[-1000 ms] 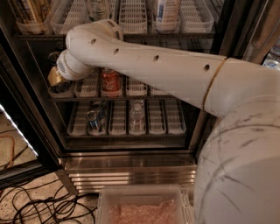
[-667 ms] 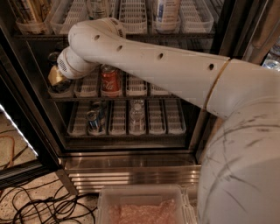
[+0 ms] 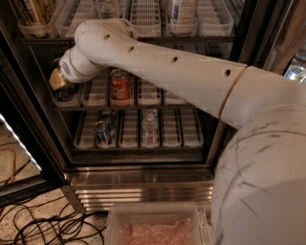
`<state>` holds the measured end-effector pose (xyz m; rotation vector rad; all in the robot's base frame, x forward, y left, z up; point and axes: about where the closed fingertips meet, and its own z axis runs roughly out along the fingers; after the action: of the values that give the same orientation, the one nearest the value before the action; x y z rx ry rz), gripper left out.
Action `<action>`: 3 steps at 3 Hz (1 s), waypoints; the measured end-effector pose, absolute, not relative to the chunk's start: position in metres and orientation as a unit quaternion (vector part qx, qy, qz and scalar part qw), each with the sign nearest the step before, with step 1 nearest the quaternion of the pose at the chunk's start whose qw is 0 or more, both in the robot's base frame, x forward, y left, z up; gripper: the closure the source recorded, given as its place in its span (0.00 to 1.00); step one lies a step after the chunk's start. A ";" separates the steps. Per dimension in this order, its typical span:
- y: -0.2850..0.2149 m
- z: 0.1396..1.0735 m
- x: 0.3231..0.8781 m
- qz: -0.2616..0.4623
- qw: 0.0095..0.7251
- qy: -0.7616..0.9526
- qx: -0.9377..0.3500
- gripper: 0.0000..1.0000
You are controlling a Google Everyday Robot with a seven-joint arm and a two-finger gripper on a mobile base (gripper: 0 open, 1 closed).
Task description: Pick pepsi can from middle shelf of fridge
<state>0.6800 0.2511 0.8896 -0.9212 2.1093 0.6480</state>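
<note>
The fridge (image 3: 143,189) stands open in front of me, with its ribbed steel base below. My white arm reaches across into the middle shelf (image 3: 153,106). The gripper (image 3: 58,80) is at the shelf's far-left lane, mostly hidden behind the gold-and-white wrist. A dark shape sits in the tray right under it. I cannot tell whether that is the pepsi can. A red cola can (image 3: 120,87) stands upright two lanes to the right of the gripper.
The shelf below holds dark-blue cans (image 3: 102,132) at the left and a clear bottle (image 3: 149,125) in the middle. The top shelf holds bottles (image 3: 180,13). A clear bin (image 3: 155,225) sits on the floor in front. Black cables (image 3: 43,225) lie at lower left.
The arm's elbow joint has risen slightly towards the top shelf. The wrist and gripper stay at the far-left lane of the middle shelf. The cans have not moved.
</note>
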 end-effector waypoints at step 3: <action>0.217 0.915 0.664 0.265 0.327 0.818 -0.392 1.00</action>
<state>0.6638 0.2173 0.9149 -1.0279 2.1430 0.6946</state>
